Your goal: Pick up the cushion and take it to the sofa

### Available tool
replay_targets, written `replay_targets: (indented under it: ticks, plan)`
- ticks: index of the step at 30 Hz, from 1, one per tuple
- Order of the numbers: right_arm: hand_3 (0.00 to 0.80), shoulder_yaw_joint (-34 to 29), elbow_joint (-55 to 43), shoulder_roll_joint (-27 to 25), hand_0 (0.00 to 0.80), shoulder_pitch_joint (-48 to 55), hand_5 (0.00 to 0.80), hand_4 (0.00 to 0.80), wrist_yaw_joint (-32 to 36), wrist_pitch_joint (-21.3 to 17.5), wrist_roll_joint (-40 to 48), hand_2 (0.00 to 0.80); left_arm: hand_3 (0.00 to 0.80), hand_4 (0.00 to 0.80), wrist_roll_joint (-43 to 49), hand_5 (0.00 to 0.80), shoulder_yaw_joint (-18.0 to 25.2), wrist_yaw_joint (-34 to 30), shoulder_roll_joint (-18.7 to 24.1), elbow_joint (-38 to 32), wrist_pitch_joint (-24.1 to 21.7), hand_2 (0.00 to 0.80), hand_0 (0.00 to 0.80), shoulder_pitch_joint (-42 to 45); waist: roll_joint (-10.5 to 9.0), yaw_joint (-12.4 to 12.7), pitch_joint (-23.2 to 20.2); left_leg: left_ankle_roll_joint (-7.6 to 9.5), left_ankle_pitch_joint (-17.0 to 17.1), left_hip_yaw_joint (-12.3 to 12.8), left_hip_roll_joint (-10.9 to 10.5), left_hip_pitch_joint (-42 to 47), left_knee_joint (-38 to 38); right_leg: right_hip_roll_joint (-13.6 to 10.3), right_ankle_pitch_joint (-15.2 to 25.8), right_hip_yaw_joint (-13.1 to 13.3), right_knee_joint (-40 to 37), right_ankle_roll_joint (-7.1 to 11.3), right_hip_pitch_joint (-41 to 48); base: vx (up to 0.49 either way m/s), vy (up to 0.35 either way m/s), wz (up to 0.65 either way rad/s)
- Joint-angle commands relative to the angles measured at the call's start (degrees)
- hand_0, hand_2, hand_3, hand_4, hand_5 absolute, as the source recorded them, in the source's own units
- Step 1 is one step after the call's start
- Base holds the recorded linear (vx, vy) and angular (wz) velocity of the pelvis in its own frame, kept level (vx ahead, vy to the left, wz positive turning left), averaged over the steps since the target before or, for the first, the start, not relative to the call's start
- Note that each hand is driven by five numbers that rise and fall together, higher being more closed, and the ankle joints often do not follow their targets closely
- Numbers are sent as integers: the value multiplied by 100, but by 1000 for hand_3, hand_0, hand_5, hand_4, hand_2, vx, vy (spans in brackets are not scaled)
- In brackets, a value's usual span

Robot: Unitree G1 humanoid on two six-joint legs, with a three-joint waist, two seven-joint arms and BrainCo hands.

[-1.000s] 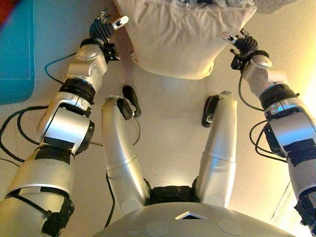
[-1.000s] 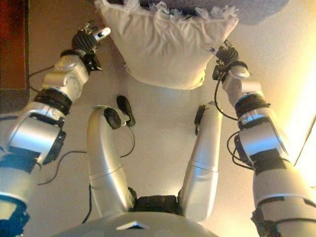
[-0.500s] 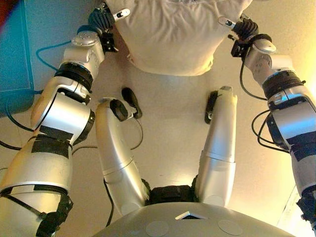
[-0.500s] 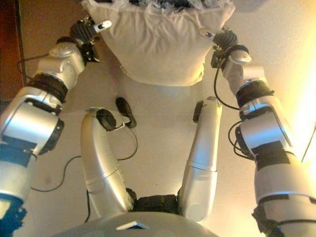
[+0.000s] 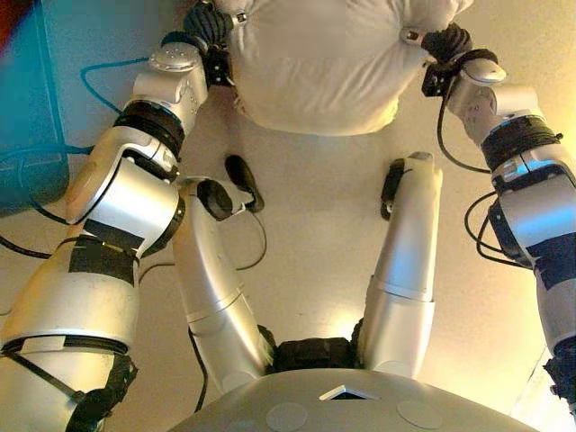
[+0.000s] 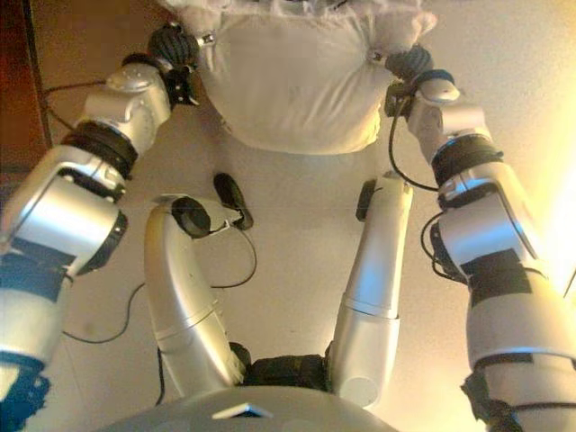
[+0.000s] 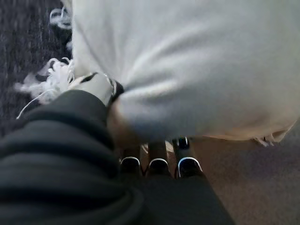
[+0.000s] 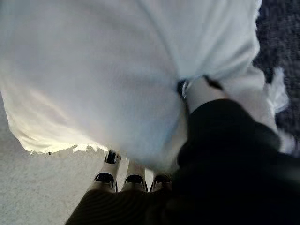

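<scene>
A cream cushion (image 5: 315, 63) with a fringed far edge lies at the top of the head views, between my two hands. My left hand (image 5: 205, 22) grips its left side. In the left wrist view its thumb (image 7: 99, 86) digs into the cushion (image 7: 187, 65) from above, and its fingers (image 7: 159, 165) curl under the edge. My right hand (image 5: 445, 43) grips the right side the same way. There its thumb (image 8: 199, 89) is sunk into the cloth (image 8: 93, 70) and its fingers (image 8: 133, 180) are tucked below.
A teal object (image 5: 27, 108) lies at the far left on the beige floor (image 5: 315, 225). A dark brown piece of furniture (image 6: 13, 90) shows at the left edge. A dark grey rug (image 7: 23, 42) lies beyond the cushion's fringe.
Both hands have moved inward from beside the cushion onto its sides, and their thumbs have sunk into the cloth. The cushion sits a little higher in the head views.
</scene>
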Motion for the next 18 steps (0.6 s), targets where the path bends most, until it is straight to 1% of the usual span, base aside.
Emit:
replay_targets:
  ticks: [1,5,9,11,14,16,18]
  plan:
    - [800,44,-265,619,800,-737,800,800,321,-231,172,800,800,800,-122,800,137,-137,-182,-511,-341,800,800,-567,209,-61,-88,-183,-576,-115,102,60,243,-151,1071,-207,-987,-626,66,-19,-40,-1]
    - [800,21,-405,612,800,-699,800,800,331,-161,156,800,800,800,-104,800,146,-172,-136,-612,-257,800,800,-526,187,-34,-88,-177,-568,-151,130,48,321,-207,1088,-202,-913,-621,66,-5,-19,-1]
    - [800,-11,-524,601,800,-639,800,800,449,-328,117,800,800,800,-114,800,178,-346,-82,-695,-350,800,800,-436,174,-10,-88,-188,-573,-180,159,43,378,-250,1077,-203,-851,-616,82,-10,-15,2]
    - [800,-52,-635,617,800,-550,800,800,352,-491,139,800,800,800,-260,800,206,-405,-92,-768,-488,800,800,-369,152,4,-88,-197,-579,-208,158,87,366,-270,1083,-225,-871,-600,137,-18,-43,5]
    - [800,-197,-916,642,800,-312,800,800,292,-842,331,800,800,800,-398,800,400,-434,-103,-1036,-693,800,800,-172,111,16,-88,-236,-575,-235,180,263,217,-290,1065,-304,-990,-570,324,-26,-31,3]
    - [800,-323,-1182,681,800,-77,800,800,210,-1103,285,800,800,800,-267,800,467,-490,-117,-1188,-950,800,800,16,79,16,-88,-297,-544,-246,163,481,-16,-266,1091,-398,-1215,-533,549,-46,-28,-1]
    - [800,-409,-1631,690,800,271,800,800,68,-1312,177,800,800,800,-33,800,548,-364,-147,-1467,-1153,800,800,249,38,7,-88,-355,-486,-237,170,760,-313,-237,1142,-516,-1529,-493,861,-40,-21,-3]
